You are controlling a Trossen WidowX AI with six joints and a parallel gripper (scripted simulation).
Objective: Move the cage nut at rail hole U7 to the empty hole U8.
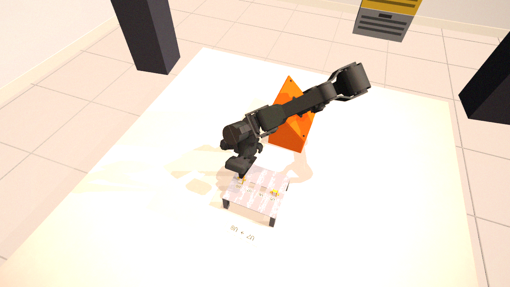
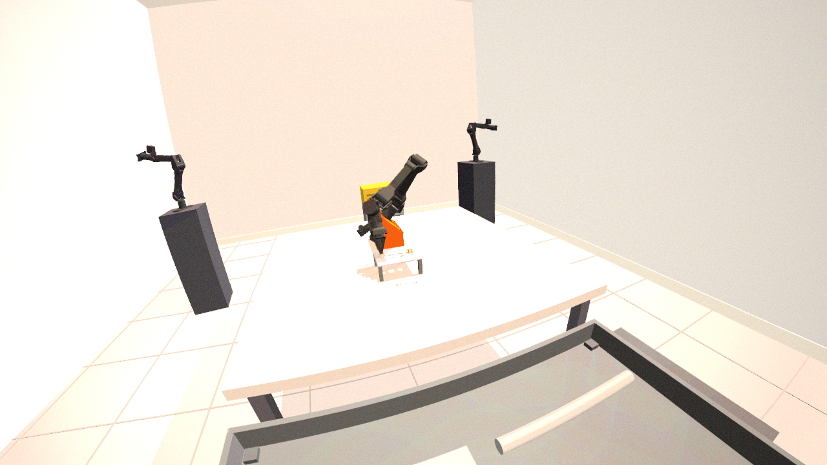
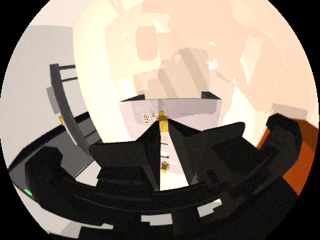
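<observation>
At U8 on the rail plate (image 1: 246,201) (image 2: 398,259) (image 3: 133,108), fingers (image 1: 241,175) (image 2: 381,254) closed on the nut (image 1: 241,180) (image 3: 163,124), apparently at the seating step, next probably calling for a straight press down, then a check of both wings before release.

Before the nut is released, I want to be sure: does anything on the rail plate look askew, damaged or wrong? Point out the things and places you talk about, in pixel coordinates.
Nothing clearly stands out. The gripper (image 1: 241,176) (image 3: 164,123) is shut on the cage nut (image 1: 240,181) (image 3: 163,125) at U8; the other nut (image 1: 274,192) (image 3: 165,167) sits at U5. Whether the wings are open underneath cannot be seen.
</observation>
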